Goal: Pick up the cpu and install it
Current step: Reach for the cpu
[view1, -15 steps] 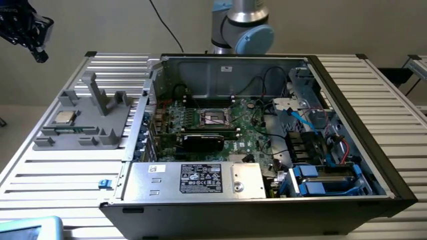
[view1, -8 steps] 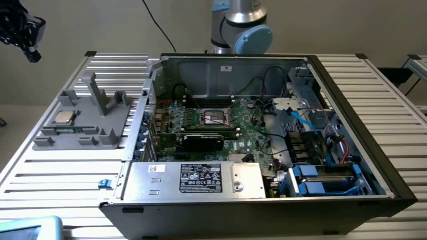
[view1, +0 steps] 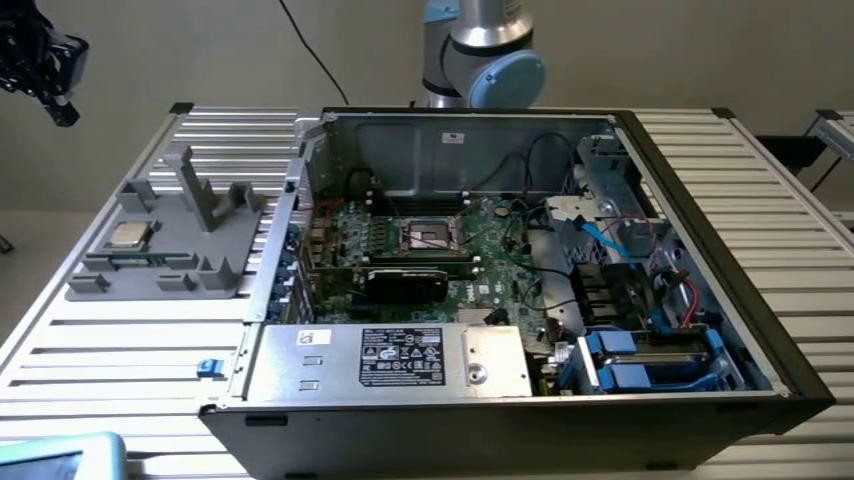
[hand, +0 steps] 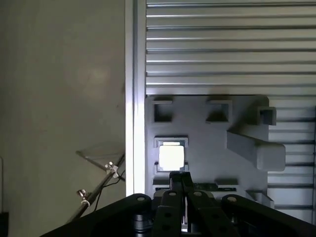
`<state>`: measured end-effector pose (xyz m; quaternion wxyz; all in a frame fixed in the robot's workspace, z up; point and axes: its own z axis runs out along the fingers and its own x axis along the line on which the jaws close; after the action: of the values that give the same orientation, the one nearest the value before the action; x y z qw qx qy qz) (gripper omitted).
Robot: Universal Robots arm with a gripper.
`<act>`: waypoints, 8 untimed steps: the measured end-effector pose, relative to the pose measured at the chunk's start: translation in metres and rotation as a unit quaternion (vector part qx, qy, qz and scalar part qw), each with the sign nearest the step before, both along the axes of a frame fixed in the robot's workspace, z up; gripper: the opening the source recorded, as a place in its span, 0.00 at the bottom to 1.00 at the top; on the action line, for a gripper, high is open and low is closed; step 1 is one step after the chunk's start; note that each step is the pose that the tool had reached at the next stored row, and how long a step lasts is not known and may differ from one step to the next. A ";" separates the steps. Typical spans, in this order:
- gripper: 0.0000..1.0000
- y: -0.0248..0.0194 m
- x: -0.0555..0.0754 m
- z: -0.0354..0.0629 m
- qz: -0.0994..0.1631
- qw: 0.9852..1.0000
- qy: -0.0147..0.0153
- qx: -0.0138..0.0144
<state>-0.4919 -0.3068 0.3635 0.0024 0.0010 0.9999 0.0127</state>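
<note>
The cpu [view1: 128, 235] lies flat in a shallow square seat on a grey plastic holder [view1: 200, 265], its silver top facing up. From the wrist view the cpu [hand: 171, 157] glares bright white inside its frame on the holder [hand: 207, 133]. Nothing touches it.

The holder stands on the slatted metal bench [view1: 120, 350], at the exterior view's left, just beside the open computer case [view1: 454, 150]. It also has one upright post and several small empty pockets.

The pincer [view1: 63, 118] hangs in the air at the far upper left of the exterior view, well apart from the cpu and holding nothing. Seen from the wrist, the pincer [hand: 181, 177] has its two dark fingers pressed together, tips pointing towards the cpu without reaching it.

Inside the case the green motherboard [view1: 494, 265] lies exposed. Its dark square socket [view1: 430, 235] with the metal frame sits near the middle, and a black card [view1: 407, 282] stands just beside it, nearer the front. A silver power supply [view1: 387, 355] with a black label fills the front corner, and blue drive brackets [view1: 627, 360] sit at the exterior view's right. The arm's grey and blue base [view1: 487, 55] rises behind the case.
</note>
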 end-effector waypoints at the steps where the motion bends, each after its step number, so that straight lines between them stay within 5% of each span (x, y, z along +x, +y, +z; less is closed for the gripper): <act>1: 0.12 0.0000 0.000 0.0000 0.000 1.000 0.000 0.000; 8: 0.12 0.0000 0.000 0.0000 0.000 1.000 0.000 0.000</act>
<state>-0.4920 -0.3068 0.3635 0.0024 0.0010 0.9999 0.0127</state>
